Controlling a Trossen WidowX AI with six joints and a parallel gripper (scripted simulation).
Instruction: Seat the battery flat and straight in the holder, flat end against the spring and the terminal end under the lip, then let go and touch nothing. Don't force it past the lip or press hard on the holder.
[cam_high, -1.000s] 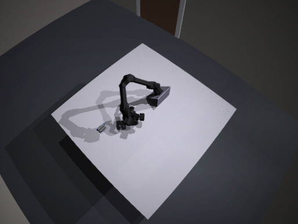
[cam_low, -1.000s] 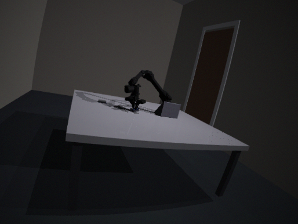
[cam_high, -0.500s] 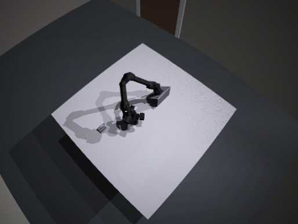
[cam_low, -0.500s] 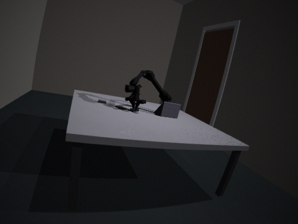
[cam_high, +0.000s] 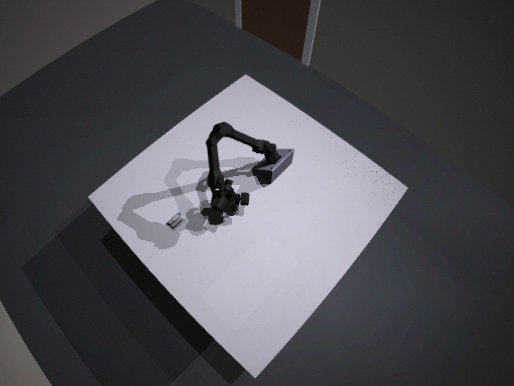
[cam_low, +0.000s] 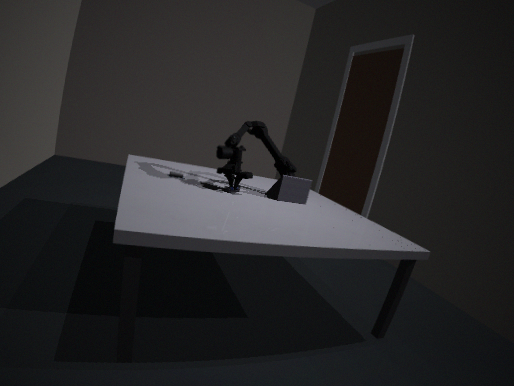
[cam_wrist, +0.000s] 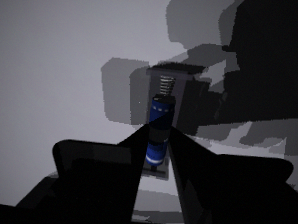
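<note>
A white surface (cam_high: 300, 225) (cam_low: 210, 220) is carrying everything, with two of its legs showing in the exterior view. One black arm (cam_high: 213, 155) (cam_low: 270, 142) is arching up from one grey wedge-shaped block (cam_high: 283, 166) (cam_low: 295, 190) and reaching down beside it. Its two jaws are clamping on the battery, one pressing each side. One small blue-edged object (cam_high: 175, 221) (cam_low: 175, 175) is lying apart from the arm; what it is, I cannot tell.

Between the jaws, one holder (cam_wrist: 185, 95) is lying on the surface, and the one blue battery (cam_wrist: 161, 116) is running lengthwise over or in its channel, roughly in line with it. One coil spring (cam_wrist: 167, 86) is showing beyond the battery's far end; whether the two are touching, or how deep the battery is sitting, I cannot tell. The near end is lying close to the holder's short end, where the lip is probably waiting.

The step in hand is seemingly the seating itself, with the battery not yet let go. The next move is likely calling for easing the flat end against the spring, lowering the terminal end gently under the lip, keeping it level, then opening and backing straight off.
</note>
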